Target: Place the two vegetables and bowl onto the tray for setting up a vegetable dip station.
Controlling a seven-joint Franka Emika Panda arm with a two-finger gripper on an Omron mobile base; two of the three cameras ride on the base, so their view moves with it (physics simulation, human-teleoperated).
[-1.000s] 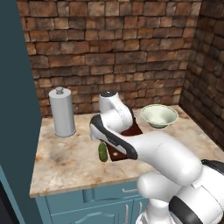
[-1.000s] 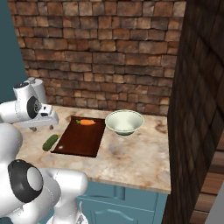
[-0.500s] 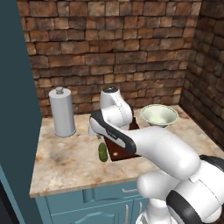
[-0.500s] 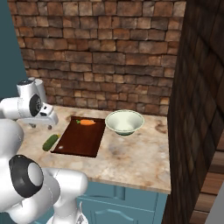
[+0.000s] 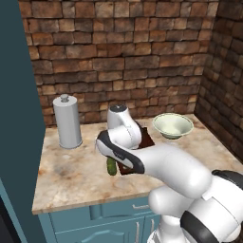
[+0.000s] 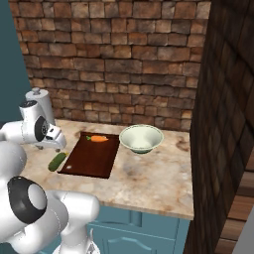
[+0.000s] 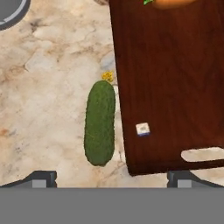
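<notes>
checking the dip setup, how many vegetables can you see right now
2. The carrot lies on the tray, at its far end. The cucumber lies on the counter right beside the tray's long edge, not on it. Others could be hidden behind the arm.

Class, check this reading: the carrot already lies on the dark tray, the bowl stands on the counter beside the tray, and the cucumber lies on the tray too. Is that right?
Not quite. The cucumber lies on the counter just beside the tray, not on it, as the hand view shows. The rest holds: the carrot lies on the tray, and the bowl stands on the counter beside it.
</notes>
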